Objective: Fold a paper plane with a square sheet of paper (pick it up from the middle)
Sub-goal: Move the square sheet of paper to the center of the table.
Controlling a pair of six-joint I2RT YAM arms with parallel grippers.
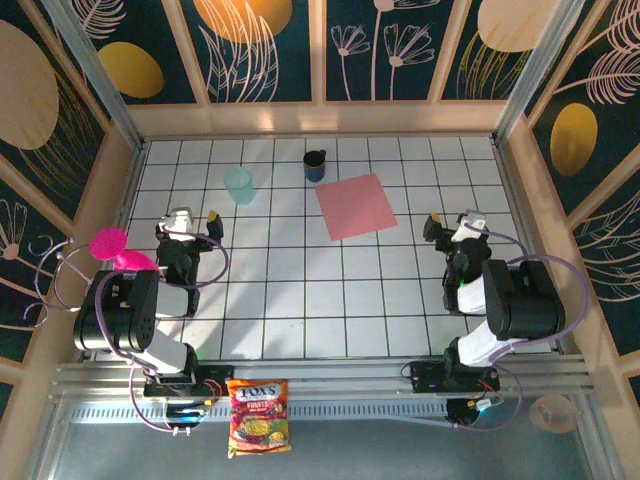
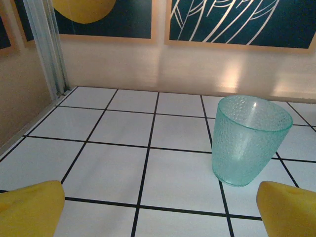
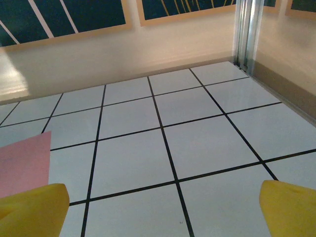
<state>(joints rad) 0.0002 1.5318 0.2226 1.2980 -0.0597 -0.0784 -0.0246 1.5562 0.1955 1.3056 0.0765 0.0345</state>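
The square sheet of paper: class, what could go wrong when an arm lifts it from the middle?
The square sheet of paper lies flat on the table, so the right gripper may slide over it or crumple it. The dark cup stands close beyond its far left corner and might get knocked over.

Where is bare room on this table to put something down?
Free: the wide tiled stretch between the left gripper and right gripper, nearer than the square sheet of paper; also the far right corner. Crowded: the far middle, where teal cup, dark cup and sheet sit close.
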